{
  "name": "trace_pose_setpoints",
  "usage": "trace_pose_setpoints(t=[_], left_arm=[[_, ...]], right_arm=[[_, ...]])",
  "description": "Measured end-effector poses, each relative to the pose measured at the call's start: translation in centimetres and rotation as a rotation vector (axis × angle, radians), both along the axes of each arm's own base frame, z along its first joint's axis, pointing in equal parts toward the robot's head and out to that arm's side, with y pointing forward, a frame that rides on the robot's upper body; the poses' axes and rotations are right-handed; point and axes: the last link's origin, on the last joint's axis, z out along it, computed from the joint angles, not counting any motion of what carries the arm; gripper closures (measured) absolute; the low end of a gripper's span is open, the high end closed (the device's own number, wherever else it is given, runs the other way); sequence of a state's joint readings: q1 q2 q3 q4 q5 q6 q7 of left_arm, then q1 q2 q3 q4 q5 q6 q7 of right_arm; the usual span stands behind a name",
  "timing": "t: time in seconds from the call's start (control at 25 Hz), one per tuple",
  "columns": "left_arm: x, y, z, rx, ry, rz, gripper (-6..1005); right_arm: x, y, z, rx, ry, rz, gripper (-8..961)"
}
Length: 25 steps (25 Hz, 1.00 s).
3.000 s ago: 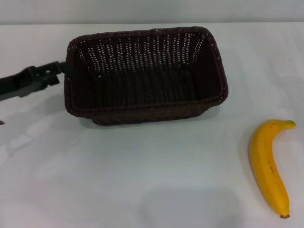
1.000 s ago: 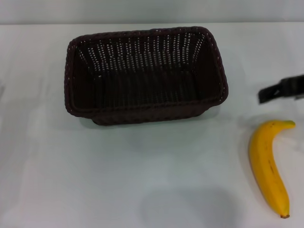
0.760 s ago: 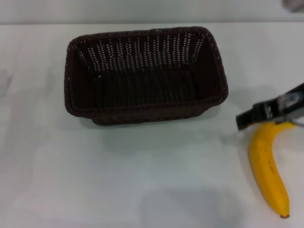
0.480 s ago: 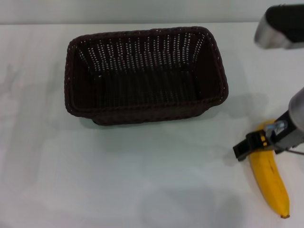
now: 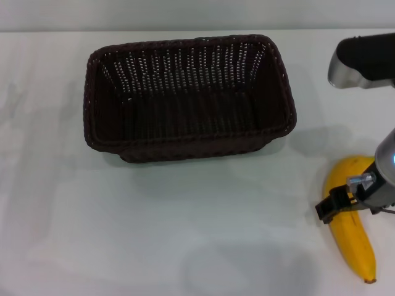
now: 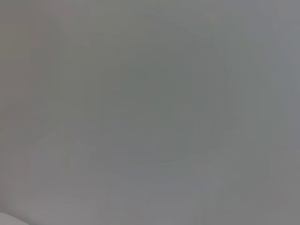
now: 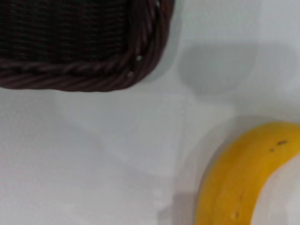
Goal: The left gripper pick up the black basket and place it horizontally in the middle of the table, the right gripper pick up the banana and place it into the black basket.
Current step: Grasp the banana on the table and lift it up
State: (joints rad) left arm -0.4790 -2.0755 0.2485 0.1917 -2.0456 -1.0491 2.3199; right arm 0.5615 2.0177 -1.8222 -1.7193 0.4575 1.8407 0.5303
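The right gripper (image 5: 336,206), a black pincer on a silver cylindrical wrist, sits low over the upper half of the single curved, smooth-skinned yellow banana (image 5: 353,240). One black finger tip (image 5: 326,211) shows at the banana's inner edge; the pincer stands wide open and does not grip the fruit. A second dark, rounded arm segment with a silver band (image 5: 364,61) shows higher up at the right edge.

The banana lies lengthwise on the wide, smooth white table (image 5: 185,234), near its right front corner, its small dark tip (image 5: 370,281) pointing toward the robot. In the right wrist view the banana (image 7: 243,178) shows a few brown specks, with one rounded corner of the basket (image 7: 93,47) well apart from it.

There is one large rectangular dark brown-black woven wicker basket (image 5: 188,98), with rounded corners, a braided rim and perforated sloping sides. It stands upright and crosswise in the middle of the table, well apart from the banana, with nothing in it.

The left gripper is not in view; its wrist view shows only a flat grey surface.

Earlier the right gripper was higher and clear of the banana; it has since come down over the fruit. Basket and banana have not moved.
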Motion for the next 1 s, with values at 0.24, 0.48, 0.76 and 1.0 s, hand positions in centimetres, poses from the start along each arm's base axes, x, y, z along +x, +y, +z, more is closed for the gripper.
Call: trace_pose_setpoints(t=[0.24, 0.48, 0.76, 1.0], left_arm=[[0.0, 0.0, 0.0, 0.000, 0.002, 0.001, 122], [-0.3, -0.2, 0.3, 0.006, 0.006, 0.006, 122], [-0.3, -0.2, 0.4, 0.008, 0.008, 0.007, 122], [-0.4, -0.2, 0.6, 0.010, 0.012, 0.009, 121]], right_arm=[[1.3, 0.5, -1.1, -0.014, 0.021, 0.006, 139], [2.4, 0.7, -1.7, -0.012, 0.020, -0.013, 142], [2.8, 0.8, -1.8, -0.016, 0.014, 0.001, 145], [2.9, 1.0, -1.5, -0.009, 0.015, -0.005, 369]])
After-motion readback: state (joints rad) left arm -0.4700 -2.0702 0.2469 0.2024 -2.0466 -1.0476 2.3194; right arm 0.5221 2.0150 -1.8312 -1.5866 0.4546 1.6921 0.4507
